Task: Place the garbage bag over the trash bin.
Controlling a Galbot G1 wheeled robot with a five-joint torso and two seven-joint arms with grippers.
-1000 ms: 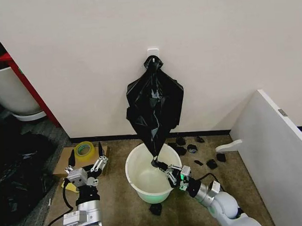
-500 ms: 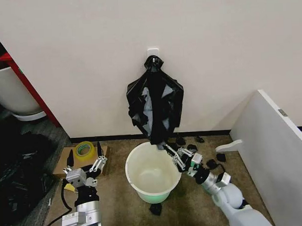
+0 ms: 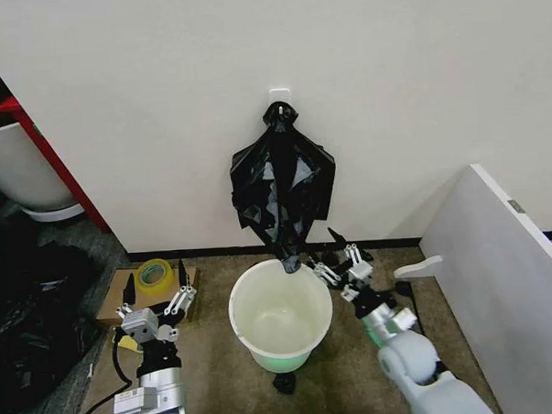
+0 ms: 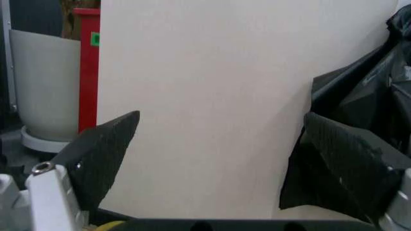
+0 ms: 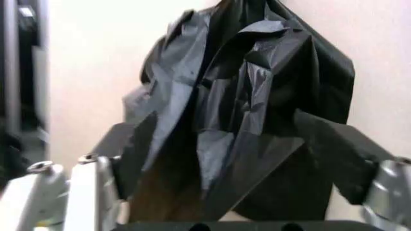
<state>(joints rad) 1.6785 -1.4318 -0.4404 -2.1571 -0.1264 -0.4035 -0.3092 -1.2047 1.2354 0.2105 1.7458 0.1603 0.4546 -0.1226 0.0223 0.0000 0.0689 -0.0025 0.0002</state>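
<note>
Brown carpeted floor (image 3: 219,374) meets a plain cream wall (image 3: 418,91), on which the garbage bag (image 3: 284,190) is hung from a small hook, its pointed tail dangling at the 12 o'clock rim of the trash bin (image 3: 281,319). Thin, glossy, crinkled film is judged light, limp and slippery; the lower tail seems the best hold. The right gripper (image 3: 340,252), at 2 o'clock of the bin, is spread and released. The left gripper (image 3: 156,287) is parked at 9 o'clock, likewise spread.

garbage bag (image 3: 284,193) hanging above trash bin (image 3: 281,317)
</note>
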